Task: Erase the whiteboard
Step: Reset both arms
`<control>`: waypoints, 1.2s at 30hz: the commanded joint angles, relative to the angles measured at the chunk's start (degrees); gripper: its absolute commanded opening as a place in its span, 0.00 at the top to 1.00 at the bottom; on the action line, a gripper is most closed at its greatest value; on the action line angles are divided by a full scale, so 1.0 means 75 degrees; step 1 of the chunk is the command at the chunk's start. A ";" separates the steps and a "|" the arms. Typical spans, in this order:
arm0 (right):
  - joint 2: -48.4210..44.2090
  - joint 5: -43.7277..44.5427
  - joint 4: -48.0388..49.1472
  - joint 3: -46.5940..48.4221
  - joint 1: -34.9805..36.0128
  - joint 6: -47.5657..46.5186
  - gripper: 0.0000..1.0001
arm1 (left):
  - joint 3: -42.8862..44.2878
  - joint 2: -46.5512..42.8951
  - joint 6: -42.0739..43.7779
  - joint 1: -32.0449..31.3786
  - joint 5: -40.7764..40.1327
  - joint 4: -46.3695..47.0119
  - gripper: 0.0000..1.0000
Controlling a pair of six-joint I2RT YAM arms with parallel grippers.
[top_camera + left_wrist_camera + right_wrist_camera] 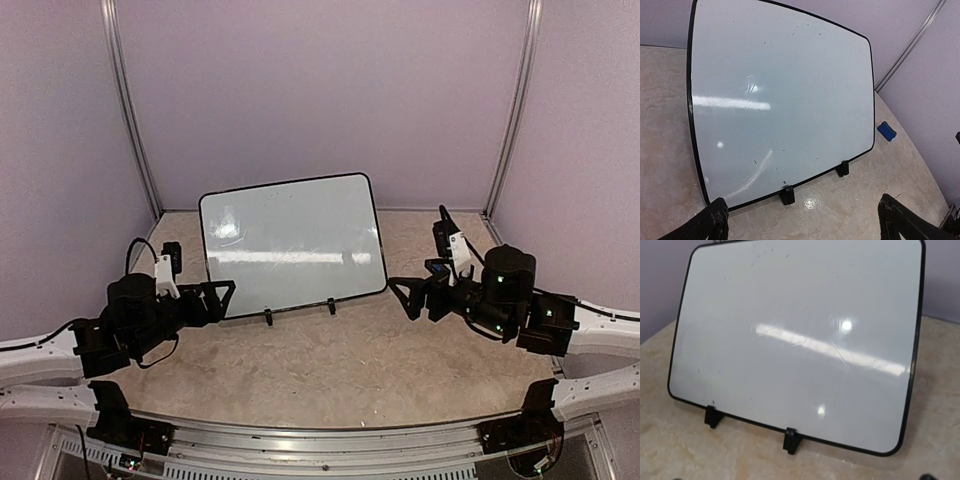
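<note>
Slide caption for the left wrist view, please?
Whiteboard on two black feet, only faint specks showing; blue eraser on the table right of it; left gripper open.

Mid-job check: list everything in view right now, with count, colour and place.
Glossy white rectangular whiteboard with thin black rim: one, white, propped tilted at mid-table, only faint dark specks on it.
Small black stand feet: two, black, under the board's lower edge.
Small blue eraser block: one, blue, on the table right of the board, apart from it.
Beige marbled table: one, beige, under everything.
Left gripper: one, black, open, near the board's lower left corner.
Right gripper: one, black, open, right of the board.
</note>
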 commanded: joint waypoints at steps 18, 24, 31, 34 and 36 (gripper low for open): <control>0.0307 -0.0026 -0.0698 0.0387 -0.0067 0.0135 0.01 | 0.0043 -0.0328 -0.0065 -0.0079 0.0203 -0.0042 0.01; 0.0008 -0.0074 -0.0807 0.0394 -0.0065 -0.0140 0.01 | 0.0152 -0.0105 0.0017 -0.0080 0.0208 0.0005 0.01; -0.0176 -0.0006 -0.0916 0.0376 -0.0065 -0.0338 0.01 | 0.0286 -0.0296 0.0200 -0.0080 0.0198 -0.0099 0.01; -0.0230 0.0040 -0.0925 0.0384 -0.0065 -0.0367 0.00 | 0.0173 -0.0476 0.0086 -0.0099 0.0191 -0.0188 0.01; -0.0297 0.0063 -0.0884 0.0349 -0.0071 -0.0363 0.01 | 0.0030 -0.0728 -0.0054 -0.0103 0.0186 -0.0228 0.01</control>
